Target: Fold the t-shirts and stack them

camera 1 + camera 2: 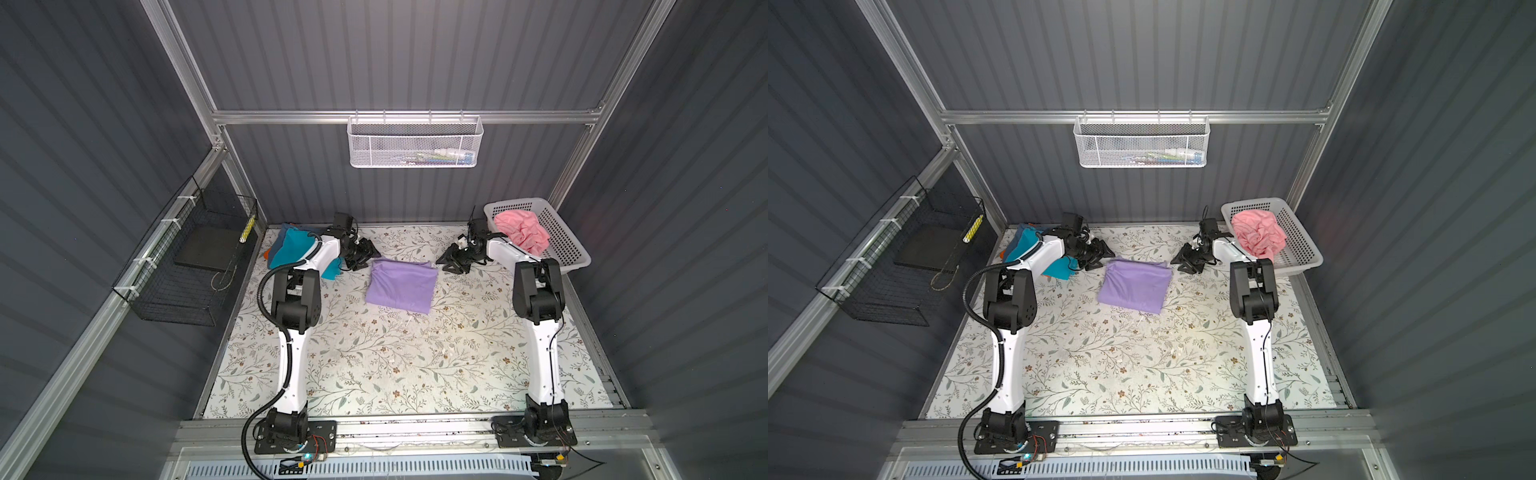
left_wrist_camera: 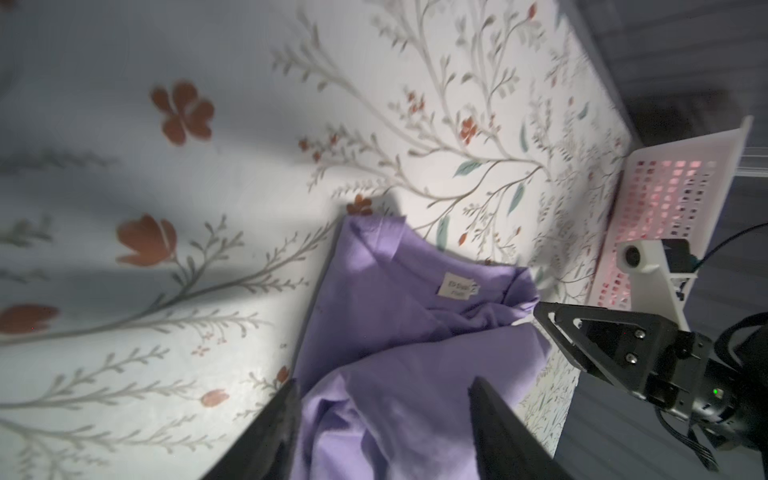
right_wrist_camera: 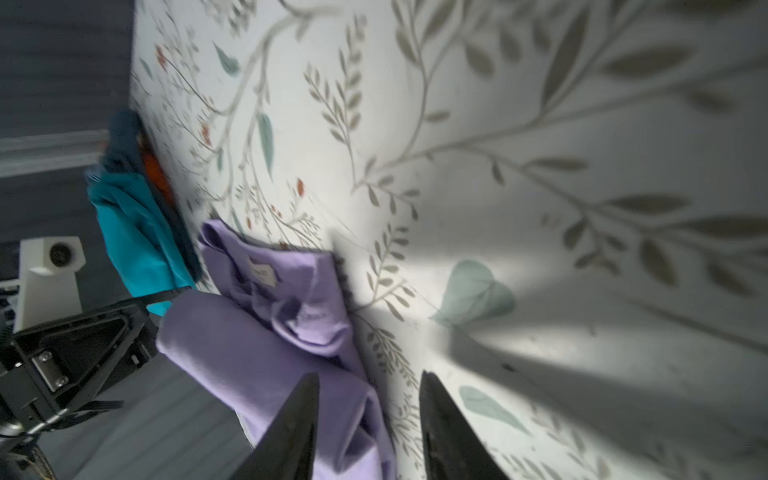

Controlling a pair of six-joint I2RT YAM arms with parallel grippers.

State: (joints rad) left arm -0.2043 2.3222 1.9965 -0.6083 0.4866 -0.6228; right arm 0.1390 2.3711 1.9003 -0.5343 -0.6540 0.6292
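The lavender t-shirt (image 1: 401, 286) (image 1: 1136, 286) lay folded into a flat, slightly skewed rectangle just past the middle of the desk (image 1: 374, 365), toward 12 o'clock. Its long axis seemed to run across from 9 to 3 o'clock. Its neck label (image 2: 455, 286) showed along the 12 o'clock edge, where the cloth was bunched and rumpled. The left gripper (image 1: 368, 261) (image 2: 384, 380) hung at the shirt's 10 o'clock corner with its jaws spread wide and nothing pinched between them; in the left wrist view lavender cloth lay beneath the gap. The right gripper (image 1: 444, 266) (image 3: 370, 374) hung at the 2 o'clock corner, its jaws parted less widely and also empty, with the shirt's edge and bare desk showing between them. The two pointed toward each other across the shirt's far edge. At 10 o'clock on the desk, partly hidden by the left arm, sat a stack with a teal t-shirt (image 1: 291, 247) (image 3: 133, 232) on top, a blue-grey t-shirt (image 3: 124, 137) under it and an orange t-shirt (image 3: 156, 174) peeking out at the bottom. At 2 o'clock stood the white plastic basket (image 1: 575, 262) (image 1: 1304, 257) holding a crumpled pink t-shirt (image 1: 523, 232) (image 1: 1258, 235). A white mesh basket (image 1: 415, 143) hung on the rear rail at 12 o'clock with a few small items too blurred to name. A black wire basket (image 1: 183, 286) on the wall at 9 o'clock held a dark flat thing.
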